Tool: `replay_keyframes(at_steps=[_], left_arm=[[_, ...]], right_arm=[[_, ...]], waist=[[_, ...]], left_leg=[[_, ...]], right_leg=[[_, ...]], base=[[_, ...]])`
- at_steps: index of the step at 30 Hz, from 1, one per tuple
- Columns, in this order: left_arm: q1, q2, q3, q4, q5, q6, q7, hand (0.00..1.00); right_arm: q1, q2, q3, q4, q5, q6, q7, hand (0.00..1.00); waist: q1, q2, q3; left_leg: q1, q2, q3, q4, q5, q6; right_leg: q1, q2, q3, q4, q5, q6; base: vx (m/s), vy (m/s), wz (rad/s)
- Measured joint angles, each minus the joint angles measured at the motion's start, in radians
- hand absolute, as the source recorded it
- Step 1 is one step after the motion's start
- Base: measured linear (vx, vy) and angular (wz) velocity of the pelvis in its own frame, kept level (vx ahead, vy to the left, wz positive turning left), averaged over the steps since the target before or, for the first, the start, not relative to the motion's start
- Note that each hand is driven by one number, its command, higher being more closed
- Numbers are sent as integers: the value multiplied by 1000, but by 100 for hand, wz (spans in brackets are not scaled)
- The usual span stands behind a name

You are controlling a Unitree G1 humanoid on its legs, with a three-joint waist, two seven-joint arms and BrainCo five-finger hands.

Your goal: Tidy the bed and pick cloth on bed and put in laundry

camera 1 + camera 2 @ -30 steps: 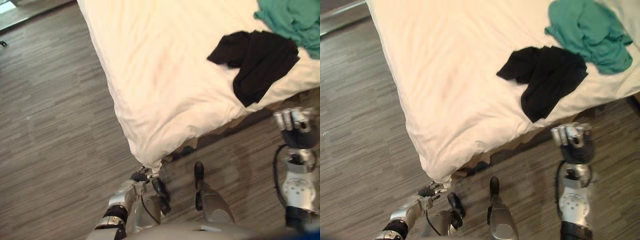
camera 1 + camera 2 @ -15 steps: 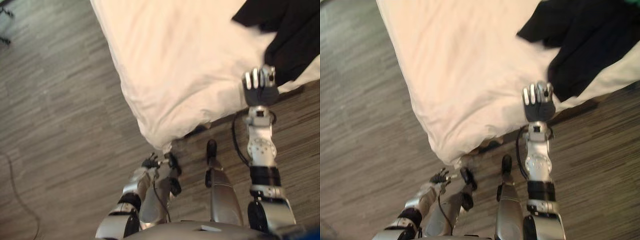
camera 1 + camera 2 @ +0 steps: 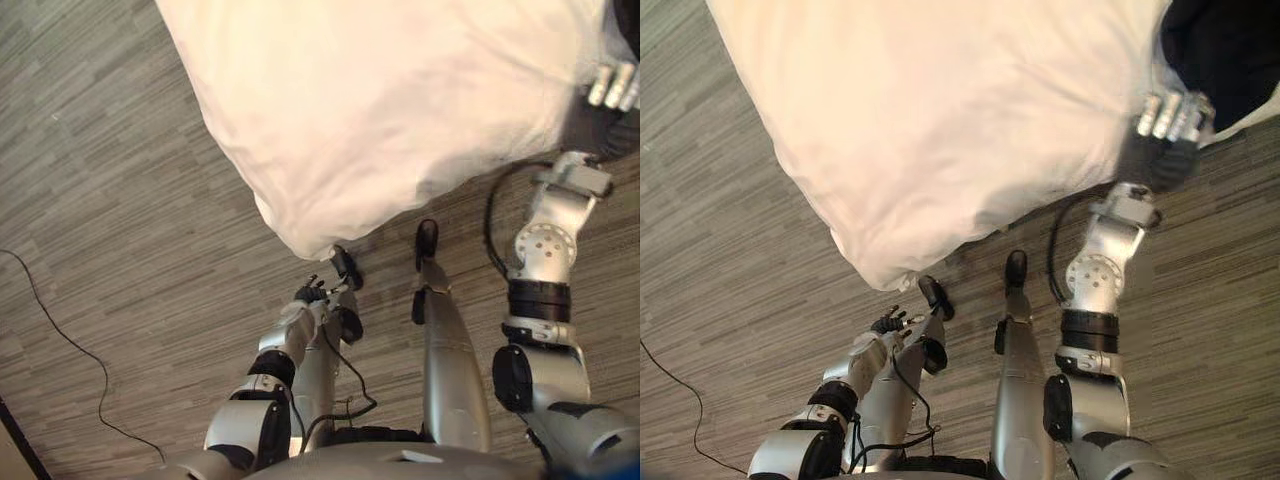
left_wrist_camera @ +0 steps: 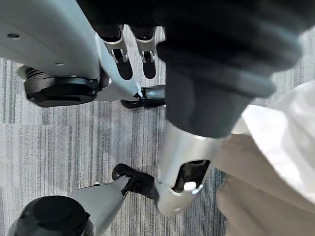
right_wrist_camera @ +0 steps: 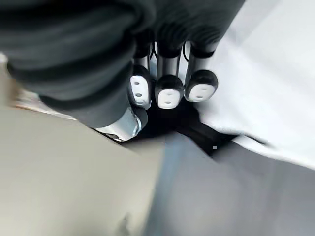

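Well, the robot is standing at a corner of the bed [image 3: 940,120]. The white duvet [image 3: 400,100] droops over that corner toward the grey wood-grain floor [image 3: 120,200]. The black cloth [image 3: 1230,50] lies on the bed close to its edge, off to the robot's right.

The right hand [image 3: 1162,140] is raised to that edge, just beside the black cloth, with the dark ribbed back of the hand facing the robot. In the right wrist view its fingers [image 5: 168,96] look bent, pale pads turned back toward the wrist. The tips sit right at the dark fabric, with white bedding alongside. Whether they actually have hold of the cloth, I cannot tell from where I look.

The left hand [image 3: 890,322] hangs low over the floor, a little below the drooping duvet corner and apart from it. Its fingers are loosely spread and there is nothing in them. Seen from the left wrist, the duvet corner shows just past that hand, with a beige layer [image 4: 246,196] tucked beneath the white.
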Motion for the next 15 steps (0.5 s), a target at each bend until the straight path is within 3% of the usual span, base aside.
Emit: replay_keyframes(at_steps=[3,4,6,8,10,11,14,15], left_arm=[[4,4,1,1,-7,4,7,0],[4,6,1,1,-22,4,7,0],[5,11,3,1,-37,2,7,0],[14,24,8,2,-36,-6,4,0],[21,55,25,8,-27,-38,-4,0],[23,62,27,10,-26,-47,-5,0],[31,97,44,21,-22,-68,-13,0],[32,106,53,40,-18,-72,-13,0]], right_arm=[[166,0,-74,-24,22,-2,14,100],[195,0,-88,-23,25,1,15,0],[282,0,-132,-18,25,17,17,0],[362,-7,-182,40,24,68,2,0],[421,-13,-235,202,1,161,-31,0],[433,-13,-240,238,-17,177,-31,0],[469,-2,-235,375,-188,228,-33,0],[485,1,-220,413,-326,244,-31,0]], waist=[[-27,-4,2],[-32,-7,3],[-48,-15,3],[-62,-35,-1],[-74,-60,-14],[-74,-65,-16],[-67,-78,-39],[-56,-79,-60]], left_leg=[[29,4,19,11,-22,11],[39,6,26,18,-31,10],[71,15,42,45,-59,6],[114,27,59,67,-85,2],[150,37,61,74,-96,1],[158,39,61,73,-97,0],[195,50,59,76,-108,-6],[210,57,59,87,-115,-7]], right_leg=[[37,7,17,-27,13,5],[48,9,24,-32,13,6],[86,15,40,-43,13,7],[137,25,50,-65,13,12],[185,34,49,-86,11,14],[195,36,47,-91,10,14],[248,45,41,-118,10,15],[272,50,40,-130,12,12]], base=[[76,38,-23],[82,32,-35],[65,12,-38],[56,-1,-33],[39,-11,-10],[25,-21,-4],[25,-14,-1],[50,-16,-6]])
